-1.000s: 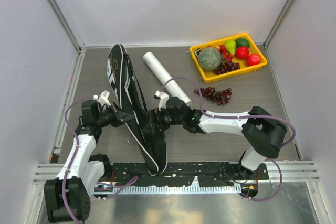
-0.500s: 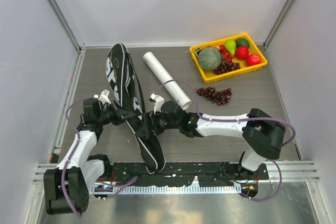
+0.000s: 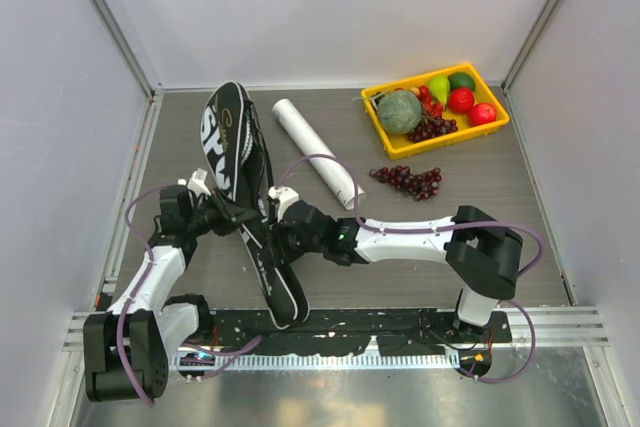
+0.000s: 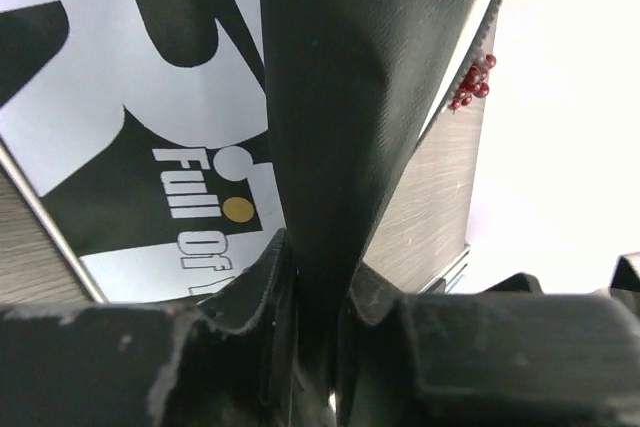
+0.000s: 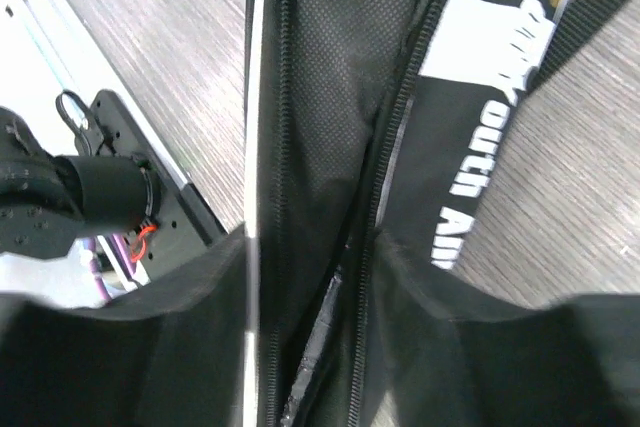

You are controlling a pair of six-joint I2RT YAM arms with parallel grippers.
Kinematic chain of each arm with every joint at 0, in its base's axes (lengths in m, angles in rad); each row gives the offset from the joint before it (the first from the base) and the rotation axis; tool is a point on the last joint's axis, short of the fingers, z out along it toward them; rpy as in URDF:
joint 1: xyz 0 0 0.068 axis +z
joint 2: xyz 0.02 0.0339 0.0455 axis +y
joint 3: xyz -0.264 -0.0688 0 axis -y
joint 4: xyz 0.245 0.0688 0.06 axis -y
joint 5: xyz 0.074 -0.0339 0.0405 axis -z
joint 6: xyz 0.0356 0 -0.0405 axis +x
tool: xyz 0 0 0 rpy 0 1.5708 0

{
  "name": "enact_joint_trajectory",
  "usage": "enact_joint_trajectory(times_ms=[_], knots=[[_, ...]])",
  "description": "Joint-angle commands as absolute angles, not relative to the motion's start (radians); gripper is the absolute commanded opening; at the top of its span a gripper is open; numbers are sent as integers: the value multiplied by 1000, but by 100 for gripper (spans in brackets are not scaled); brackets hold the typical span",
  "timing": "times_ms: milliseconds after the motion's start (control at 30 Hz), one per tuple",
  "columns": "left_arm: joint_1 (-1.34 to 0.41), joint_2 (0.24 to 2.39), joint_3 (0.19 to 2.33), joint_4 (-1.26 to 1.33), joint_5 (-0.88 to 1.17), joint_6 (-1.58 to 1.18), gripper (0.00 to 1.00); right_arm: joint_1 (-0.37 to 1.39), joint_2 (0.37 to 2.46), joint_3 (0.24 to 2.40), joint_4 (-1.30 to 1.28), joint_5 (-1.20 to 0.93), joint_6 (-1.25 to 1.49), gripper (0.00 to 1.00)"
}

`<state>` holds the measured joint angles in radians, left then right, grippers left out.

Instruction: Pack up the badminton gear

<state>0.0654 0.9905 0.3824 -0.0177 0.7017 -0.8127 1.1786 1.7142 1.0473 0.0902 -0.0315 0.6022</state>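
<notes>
The black racket bag (image 3: 232,142) with white lettering lies slanted on the left of the table, its narrow end (image 3: 283,302) near the front rail. My left gripper (image 3: 226,215) is shut on a fold of the bag's black fabric (image 4: 340,97), which is pinched between the fingers (image 4: 268,265). My right gripper (image 3: 284,227) sits at the bag's narrow neck from the right. It stands open astride the unzipped edge (image 5: 320,77), with zipper and mesh lining between its fingers (image 5: 420,287). The long white tube (image 3: 318,152) lies just right of the bag.
A dark red grape bunch (image 3: 408,180) lies right of the tube and shows past the bag (image 4: 470,82). A yellow tray's rim (image 3: 440,142) with fruit stands at the back right. The metal front rail (image 3: 400,327) runs along the near edge, and grey walls close both sides.
My right gripper has slid left onto the bag's neck and its jaws have narrowed. The bag has shifted left, its narrow end swinging that way. The left gripper keeps its hold.
</notes>
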Motion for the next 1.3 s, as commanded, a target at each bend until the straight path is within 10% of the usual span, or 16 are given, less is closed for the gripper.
enact_joint_trajectory(times_ms=[0, 67, 400, 967, 1167, 1267], knots=[[66, 965, 406, 49, 681, -822, 23, 1187, 1747, 1098, 68, -3, 580, 30], [66, 947, 420, 22, 680, -818, 28, 1189, 1747, 1101, 48, 33, 565, 5], [68, 811, 733, -374, 465, -828, 53, 1198, 1602, 1180, -190, 194, 272, 5], [97, 1189, 1154, -839, 41, -894, 57, 1396, 1497, 1186, -425, 375, 210, 6], [95, 1210, 913, -559, 258, -877, 52, 1370, 1393, 1048, -336, 333, 434, 75], [94, 1250, 832, -502, 282, -902, 51, 1304, 1347, 945, -235, 270, 498, 82]])
